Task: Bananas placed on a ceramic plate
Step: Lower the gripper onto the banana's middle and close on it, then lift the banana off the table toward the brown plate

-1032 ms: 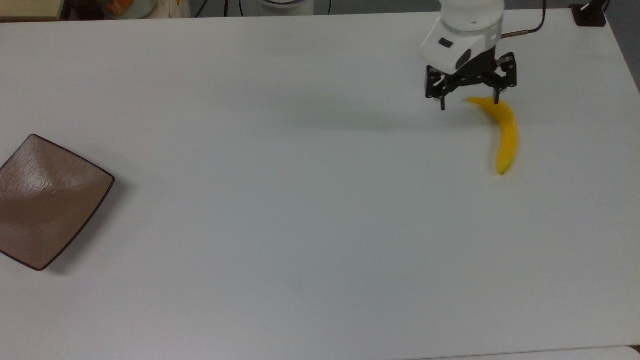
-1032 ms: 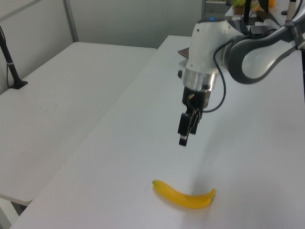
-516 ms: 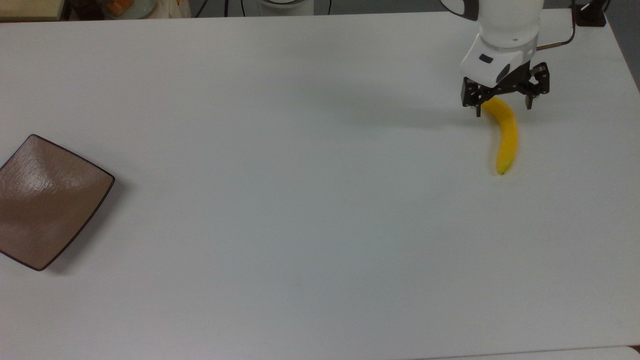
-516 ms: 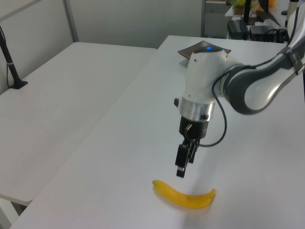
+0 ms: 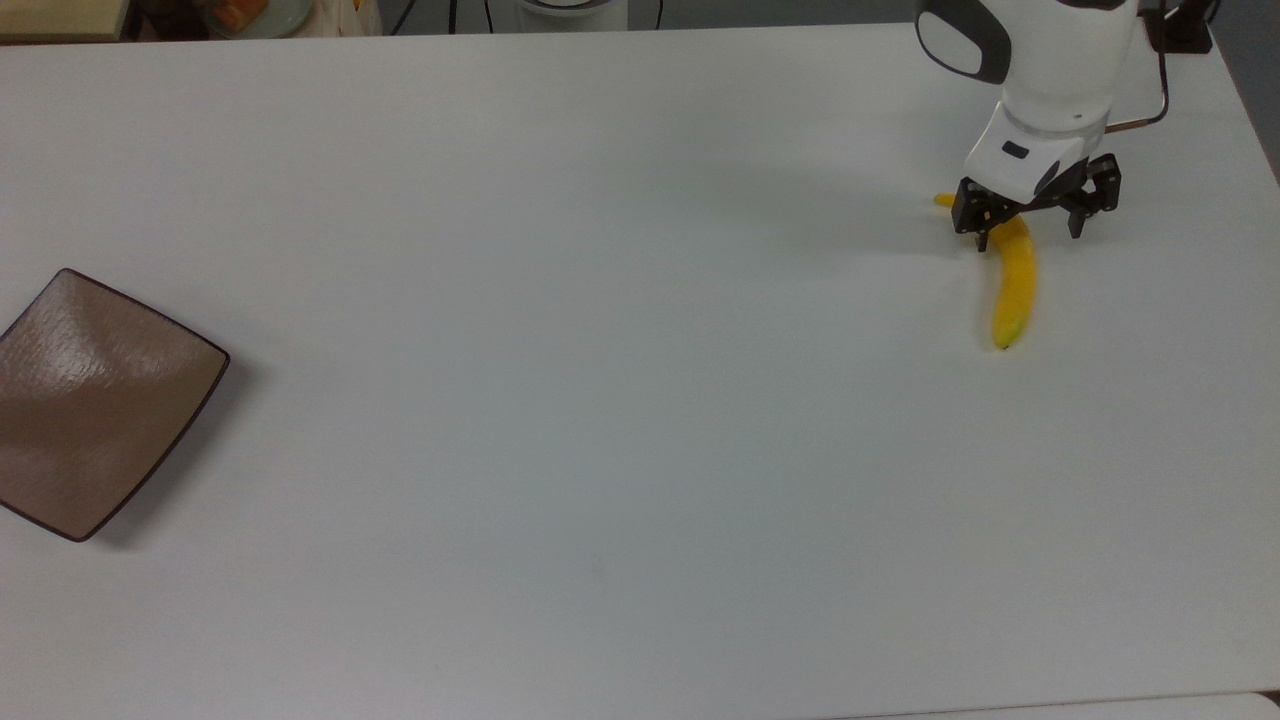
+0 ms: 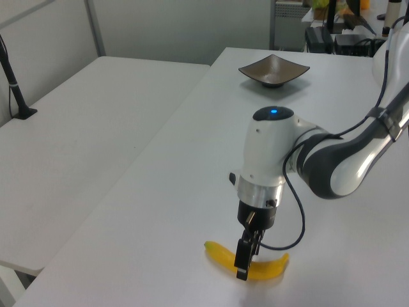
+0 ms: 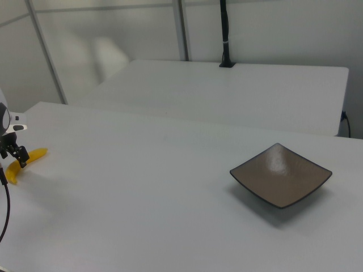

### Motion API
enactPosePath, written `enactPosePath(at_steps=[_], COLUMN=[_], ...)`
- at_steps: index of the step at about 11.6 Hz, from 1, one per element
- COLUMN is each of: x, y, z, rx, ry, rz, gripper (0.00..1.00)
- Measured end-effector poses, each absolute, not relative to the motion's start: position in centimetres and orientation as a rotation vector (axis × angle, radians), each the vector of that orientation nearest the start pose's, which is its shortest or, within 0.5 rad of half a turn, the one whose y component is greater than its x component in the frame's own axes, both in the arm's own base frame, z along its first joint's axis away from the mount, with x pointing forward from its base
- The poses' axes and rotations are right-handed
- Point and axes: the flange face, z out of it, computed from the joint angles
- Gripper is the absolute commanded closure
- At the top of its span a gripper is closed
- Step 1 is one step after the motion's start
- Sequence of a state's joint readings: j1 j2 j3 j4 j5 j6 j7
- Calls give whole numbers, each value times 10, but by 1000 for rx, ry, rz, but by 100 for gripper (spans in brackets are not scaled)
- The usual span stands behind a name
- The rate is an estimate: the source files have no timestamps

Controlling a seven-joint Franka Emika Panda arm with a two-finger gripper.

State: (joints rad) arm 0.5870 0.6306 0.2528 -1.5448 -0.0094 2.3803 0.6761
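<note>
The yellow banana (image 5: 1015,290) lies flat on the white table at the top view's right, stem end toward the far edge and greenish tip toward the near edge. My gripper (image 5: 1029,238) is open and low over the banana's stem half, one finger on each side of it. In the left view the gripper (image 6: 242,267) reaches down in front of the banana (image 6: 271,267), close to the tabletop. The square brown ceramic plate (image 5: 95,400) sits far off at the top view's left edge, with nothing on it. The right view has the plate (image 7: 281,174) near and the banana (image 7: 34,156) at its left edge.
The white table (image 5: 600,300) stretches wide between banana and plate. A black post base (image 5: 1180,30) stands at the far right corner in the top view. A second white table (image 6: 96,121) stands alongside in the left view.
The gripper has moved to the top view's right and come down, from beside the stem end to astride the banana near the table. Banana and plate have stayed put.
</note>
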Motion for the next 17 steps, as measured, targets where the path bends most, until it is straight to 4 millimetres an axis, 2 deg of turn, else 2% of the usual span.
enactPosePath(at_steps=[2, 3, 6, 12, 14, 17], x=[510, 511, 512, 515, 521, 532], y=[520, 521, 521, 522, 522, 508], z=[306, 305, 305, 311, 320, 336], rx=[-2896, -2898, -2901, -2908, -2905, -2949], ry=[-163, -167, -171, -203, -207, -264], rz=[-114, -120, -126, -171, -193, -165], gripper=[47, 67, 81, 80, 81, 80])
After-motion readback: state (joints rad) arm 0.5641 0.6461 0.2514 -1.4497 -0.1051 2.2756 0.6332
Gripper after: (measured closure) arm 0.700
